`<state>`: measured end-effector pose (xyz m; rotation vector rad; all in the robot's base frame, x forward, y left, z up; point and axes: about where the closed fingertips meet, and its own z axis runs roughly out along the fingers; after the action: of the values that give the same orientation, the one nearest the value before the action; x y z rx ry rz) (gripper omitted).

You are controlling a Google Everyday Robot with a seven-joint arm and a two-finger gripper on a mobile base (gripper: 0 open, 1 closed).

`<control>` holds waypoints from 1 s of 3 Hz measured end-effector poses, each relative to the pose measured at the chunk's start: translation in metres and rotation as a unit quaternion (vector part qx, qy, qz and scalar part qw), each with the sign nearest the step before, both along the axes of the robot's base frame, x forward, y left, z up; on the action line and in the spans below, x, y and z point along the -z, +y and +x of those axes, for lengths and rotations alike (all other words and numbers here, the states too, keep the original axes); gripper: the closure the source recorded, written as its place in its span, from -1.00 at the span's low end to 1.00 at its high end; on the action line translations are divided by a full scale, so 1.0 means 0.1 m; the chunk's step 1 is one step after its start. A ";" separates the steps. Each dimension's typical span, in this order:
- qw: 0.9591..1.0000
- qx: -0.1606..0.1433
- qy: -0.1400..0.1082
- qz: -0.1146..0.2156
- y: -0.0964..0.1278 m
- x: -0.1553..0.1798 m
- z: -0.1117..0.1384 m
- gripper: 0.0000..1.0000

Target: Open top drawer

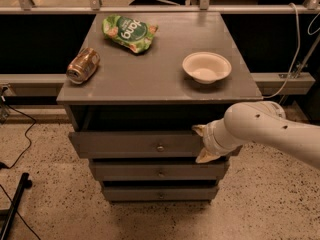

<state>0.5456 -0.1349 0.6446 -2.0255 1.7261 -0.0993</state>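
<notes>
The top drawer (125, 145) is the widest grey drawer of the cabinet, with a small round knob (160, 147) at its centre. Its front stands a little out from the cabinet, with a dark gap above it. My gripper (203, 144), on the white arm (265, 131) that comes in from the right, is at the right end of the drawer front. One beige finger (199, 130) lies over the top edge of the front and the other under its bottom edge, so the gripper clasps the front.
Two narrower grey drawers (160, 172) sit closed below. On the cabinet top (150, 84) lie a crushed can (83, 65), a green chip bag (129, 32) and a white bowl (206, 67). A black stand leg (15, 204) and a cable lie on the floor at left.
</notes>
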 end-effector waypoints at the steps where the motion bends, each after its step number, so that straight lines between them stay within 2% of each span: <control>1: 1.000 0.000 0.000 0.000 0.00 -0.01 0.00 -0.38; 2: 1.000 0.000 0.000 0.000 0.00 -0.01 0.00 -0.76; 3: 1.000 0.001 0.000 -0.002 0.00 -0.02 0.02 -1.00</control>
<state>0.5478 -0.1348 0.6468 -2.0263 1.7288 -0.1024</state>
